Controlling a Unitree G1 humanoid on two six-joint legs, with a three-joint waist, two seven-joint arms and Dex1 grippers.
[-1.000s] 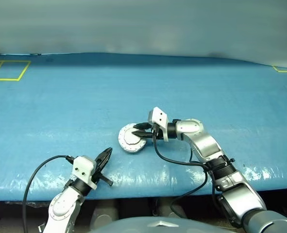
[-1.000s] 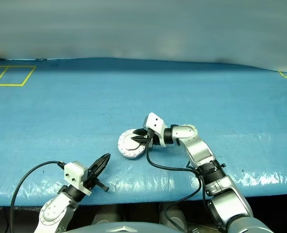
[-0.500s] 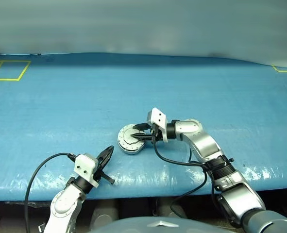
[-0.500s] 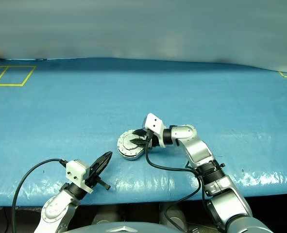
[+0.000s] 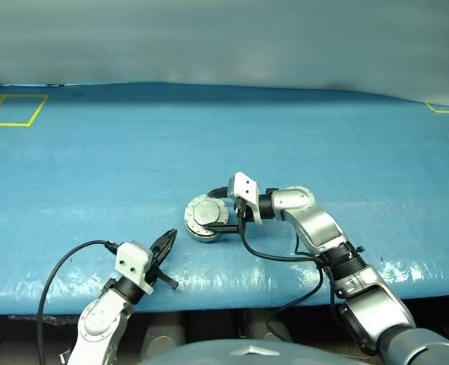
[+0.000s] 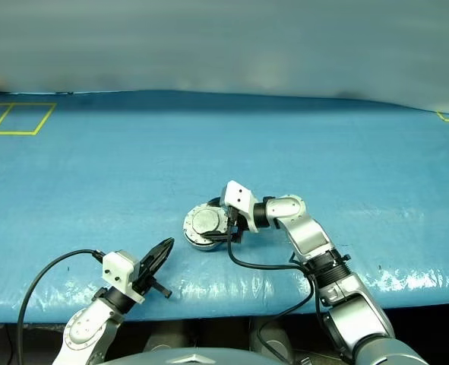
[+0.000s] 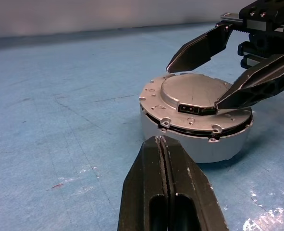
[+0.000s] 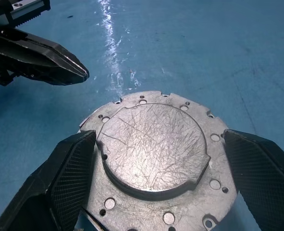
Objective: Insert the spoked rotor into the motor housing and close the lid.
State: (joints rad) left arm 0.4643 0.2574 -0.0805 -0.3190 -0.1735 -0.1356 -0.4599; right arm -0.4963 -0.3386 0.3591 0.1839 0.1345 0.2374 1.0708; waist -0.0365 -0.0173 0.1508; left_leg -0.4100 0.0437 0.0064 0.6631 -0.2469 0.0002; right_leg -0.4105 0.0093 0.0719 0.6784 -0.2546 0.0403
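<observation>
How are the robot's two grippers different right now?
The left gripper is shut, its fingers pressed together; the right gripper is open, fingers spread wide. The left gripper sits near the table's front edge, apart from the lid; the right gripper has a finger on either side of the lid. Both have two black fingers and hold nothing.

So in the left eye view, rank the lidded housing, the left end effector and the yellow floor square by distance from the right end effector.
1. Round grey metal lid on the housing, between the right end effector's open fingers.
2. Left end effector, shut, near the table's front edge.
3. Yellow taped square, far left corner.
</observation>
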